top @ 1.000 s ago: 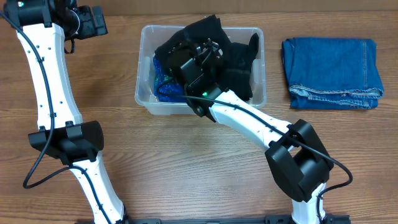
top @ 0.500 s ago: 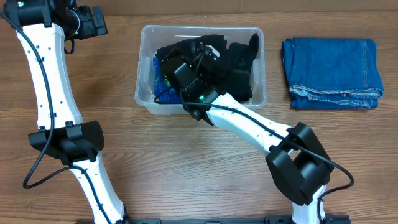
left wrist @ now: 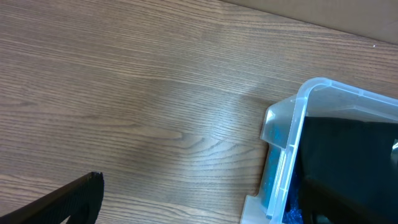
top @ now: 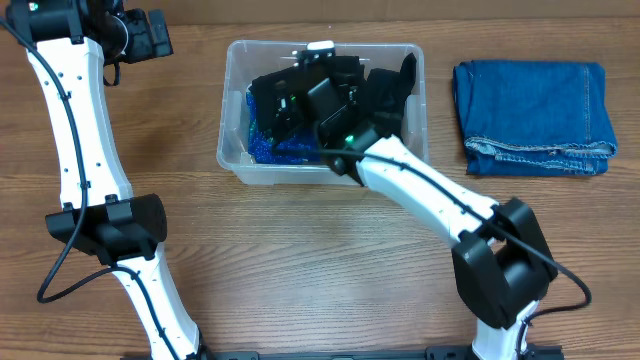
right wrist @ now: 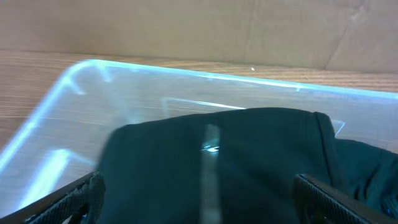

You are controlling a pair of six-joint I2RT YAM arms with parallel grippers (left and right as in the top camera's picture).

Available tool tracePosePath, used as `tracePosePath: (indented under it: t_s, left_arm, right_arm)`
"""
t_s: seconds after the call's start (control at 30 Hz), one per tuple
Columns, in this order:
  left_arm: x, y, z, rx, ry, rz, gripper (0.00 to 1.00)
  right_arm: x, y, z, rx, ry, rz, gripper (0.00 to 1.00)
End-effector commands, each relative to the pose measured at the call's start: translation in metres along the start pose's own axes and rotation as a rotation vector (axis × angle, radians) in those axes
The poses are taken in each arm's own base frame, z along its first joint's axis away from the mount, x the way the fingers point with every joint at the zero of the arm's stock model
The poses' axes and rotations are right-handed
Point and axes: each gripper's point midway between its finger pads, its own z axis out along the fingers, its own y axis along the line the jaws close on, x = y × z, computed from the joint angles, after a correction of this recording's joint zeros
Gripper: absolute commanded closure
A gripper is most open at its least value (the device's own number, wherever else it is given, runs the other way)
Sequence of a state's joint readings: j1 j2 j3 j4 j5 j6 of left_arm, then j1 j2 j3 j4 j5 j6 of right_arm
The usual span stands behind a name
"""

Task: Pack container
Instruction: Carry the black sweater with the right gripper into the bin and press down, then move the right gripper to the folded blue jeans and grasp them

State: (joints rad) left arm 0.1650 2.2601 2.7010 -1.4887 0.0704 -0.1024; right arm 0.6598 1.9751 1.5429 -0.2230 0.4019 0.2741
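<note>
The clear plastic container (top: 232, 152) stands at the back middle of the table. It holds a black garment (top: 386, 98) and something blue (top: 266, 143) at its left end. My right gripper (top: 296, 84) is inside the container, just over the black garment. In the right wrist view its fingers (right wrist: 198, 190) are spread wide, with the black garment (right wrist: 249, 146) between and below them and the container's far wall (right wrist: 155, 73) behind. My left gripper (top: 155, 35) is at the far left, away from the container. Its wrist view shows both fingers (left wrist: 78, 198) and the container's corner (left wrist: 285, 123).
A folded pair of blue jeans (top: 533, 116) lies on the table to the right of the container. The left arm's white links (top: 85, 130) run down the left side of the table. A cardboard wall (right wrist: 186, 28) stands behind the table.
My right gripper has turned inside the container. The black garment, which bulged over the back rim, now lies lower inside. The left arm has not moved.
</note>
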Motion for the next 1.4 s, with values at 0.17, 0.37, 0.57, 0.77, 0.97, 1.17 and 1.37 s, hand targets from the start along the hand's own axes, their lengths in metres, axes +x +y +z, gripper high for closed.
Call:
tracePosePath:
  t_s: [0.17,0.37,0.57,0.77,0.97,1.17,1.37]
  left_arm:
    - [-0.002,-0.002,-0.002,0.007,-0.009,-0.007,0.0]
    - [-0.002,-0.002,-0.002,0.007,-0.009,-0.007,0.0]
    - [-0.002,-0.002,-0.002,0.007,-0.009,-0.007,0.0]
    - [-0.002,-0.002,-0.002,0.007,-0.009,-0.007,0.0]
    - [-0.002,-0.002,-0.002,0.007,-0.009,-0.007,0.0]
    - [-0.002,-0.002,-0.002,0.007,-0.009,-0.007,0.0]
    - [-0.002,-0.002,-0.002,0.007,-0.009,-0.007,0.0]
  right_arm:
    - [0.048,-0.007,0.049,-0.072,0.138,-0.029,0.0]
    - [0.103,-0.018,0.063,-0.025,0.286,-0.074,0.0]
    - [0.064,-0.015,0.045,-0.034,0.216,-0.057,0.0]
    - [-0.092,-0.028,-0.074,-0.078,-0.079,0.039,0.0]
    - [-0.138,-0.156,-0.163,0.289,-0.196,0.186,0.0]
    - [-0.059,-0.308,-0.183,0.558,0.04,0.688,0.0]
    - [-0.002,-0.367,-0.161,0.53,0.222,0.935,0.0]
